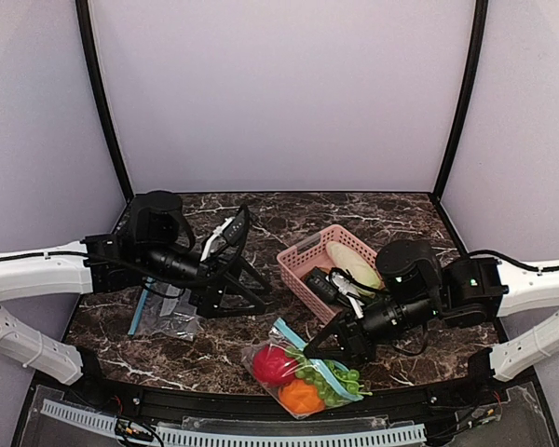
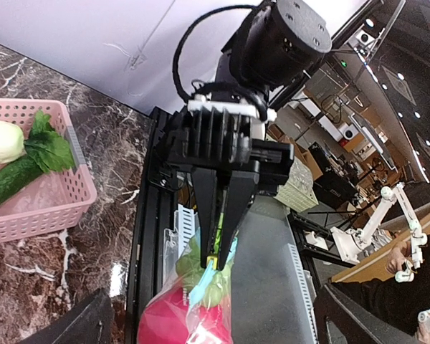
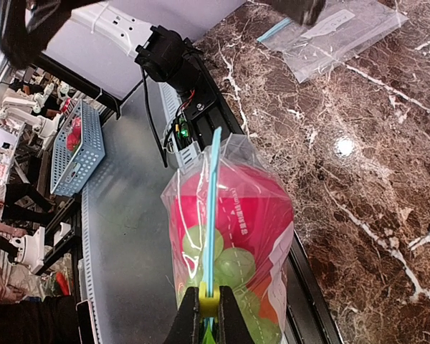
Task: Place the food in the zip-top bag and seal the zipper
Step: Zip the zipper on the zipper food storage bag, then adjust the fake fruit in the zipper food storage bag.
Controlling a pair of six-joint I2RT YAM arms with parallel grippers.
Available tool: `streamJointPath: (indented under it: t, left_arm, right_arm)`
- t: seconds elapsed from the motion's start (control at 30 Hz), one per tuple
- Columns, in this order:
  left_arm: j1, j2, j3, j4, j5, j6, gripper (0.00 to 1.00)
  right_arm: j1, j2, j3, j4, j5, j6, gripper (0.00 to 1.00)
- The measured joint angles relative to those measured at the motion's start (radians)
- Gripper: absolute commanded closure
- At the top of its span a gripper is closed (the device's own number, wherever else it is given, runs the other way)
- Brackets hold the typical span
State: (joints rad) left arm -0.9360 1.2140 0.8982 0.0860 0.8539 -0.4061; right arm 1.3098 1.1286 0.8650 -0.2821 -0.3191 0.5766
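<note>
The clear plastic zip-top bag (image 1: 293, 377) sits at the near edge of the dark marble table (image 1: 401, 219), just in front of the pink slatted basket (image 1: 294, 267). Inside it I can see a round red fruit (image 1: 273, 363), a green grape bunch (image 1: 333, 384) and a round orange fruit (image 1: 301, 399). The right gripper (image 3: 209, 307) is pinched tight on the bag's light blue zipper strip (image 3: 213, 208). The left gripper (image 1: 253, 293) hangs to the left with its fingers (image 2: 86, 322) spread wide apart. A second, flat clear bag (image 1: 163, 317) lies further left.

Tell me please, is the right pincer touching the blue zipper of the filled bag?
Touching. The right wrist view shows the right pincer shut on the blue zipper at the edge of the bag, with no gap between them.
</note>
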Motion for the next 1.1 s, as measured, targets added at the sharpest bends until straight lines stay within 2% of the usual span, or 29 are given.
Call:
streamJointPath:
  t: [0.3,0.6,0.7,0.77,0.87,0.93,1.03,1.1]
  left_arm:
    - [-0.141,0.097,-0.01,0.01,-0.026,0.003,0.01]
    - [-0.186,0.177,0.004,-0.013,-0.057,0.037,0.03]
    - [-0.199,0.196,0.006,-0.029,-0.066,0.051,0.13]
    - [-0.201,0.203,0.006,-0.034,-0.069,0.06,0.24]
    - [-0.201,0.206,0.006,-0.035,-0.069,0.059,0.47]
    - [-0.2,0.208,0.006,-0.029,-0.069,0.055,0.56]
    - [-0.2,0.208,0.002,-0.006,-0.069,0.036,0.6]
    - [-0.201,0.208,-0.012,0.025,-0.067,0.018,0.62]
  right_arm:
    - [0.0,0.002,0.024,0.023,0.002,-0.017,1.0]
    - [0.0,0.002,0.033,0.028,0.008,-0.022,1.0]
    - [-0.001,0.002,0.036,0.028,0.012,-0.023,1.0]
    - [-0.003,0.001,0.037,0.028,0.014,-0.022,1.0]
    - [-0.012,0.001,0.037,0.029,0.013,-0.022,1.0]
    - [-0.023,0.0,0.037,0.031,0.009,-0.021,0.88]
    - [-0.032,-0.003,0.037,0.032,0.005,-0.021,0.49]
    - [-0.041,-0.011,0.037,0.039,0.013,-0.017,0.27]
